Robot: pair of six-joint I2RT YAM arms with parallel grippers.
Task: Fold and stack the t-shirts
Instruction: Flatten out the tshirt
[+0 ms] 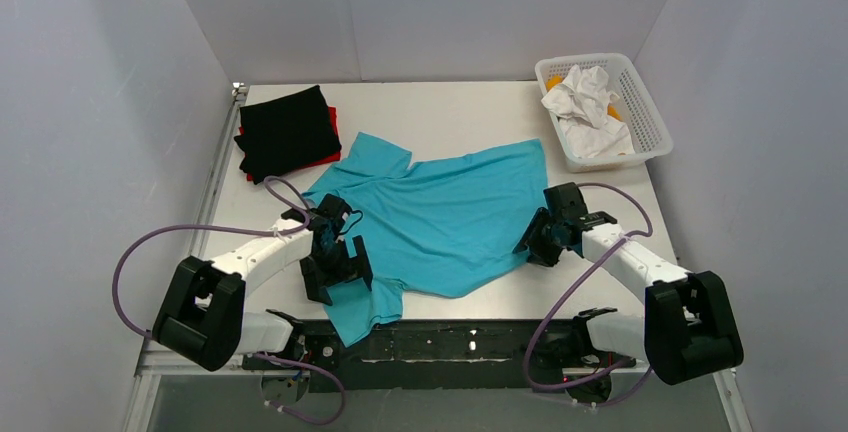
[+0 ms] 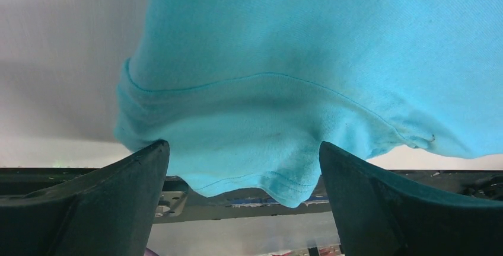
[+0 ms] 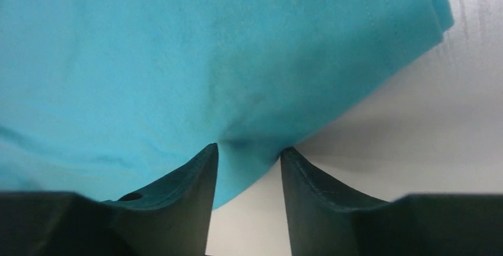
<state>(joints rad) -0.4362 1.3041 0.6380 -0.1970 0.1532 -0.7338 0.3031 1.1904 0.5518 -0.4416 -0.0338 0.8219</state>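
Turquoise cotton – one t-shirt [image 1: 440, 217] lies opened out across the middle of the table [image 1: 450, 112], collar end toward the left edge, hem toward the right edge. One sleeve points to the far left corner. The other lies at the near edge, and in the left wrist view its tip runs past that edge.

Left gripper [image 1: 337, 270]: over the near sleeve, close to the near-left part of the table. In the left wrist view this gripper [image 2: 242, 144] has its jaws spread wide, and the sleeve seam and cuff lie between them. Neither finger presses the cloth. Nothing is held.

Right gripper [image 1: 535, 242]: at the shirt's right-hand edge, near the hem corner. In the right wrist view this gripper [image 3: 249, 148] has its jaws drawn partly together – a puckered fold of the turquoise edge sits in the gap between them. The fingers do not yet clamp that fold.

Far left corner: a black t-shirt [image 1: 288, 132], folded flat, lies on a red t-shirt [image 1: 335, 127], of which only margins show.

Far right corner: a white mesh basket [image 1: 655, 132] holding crumpled white cloth [image 1: 588, 107].
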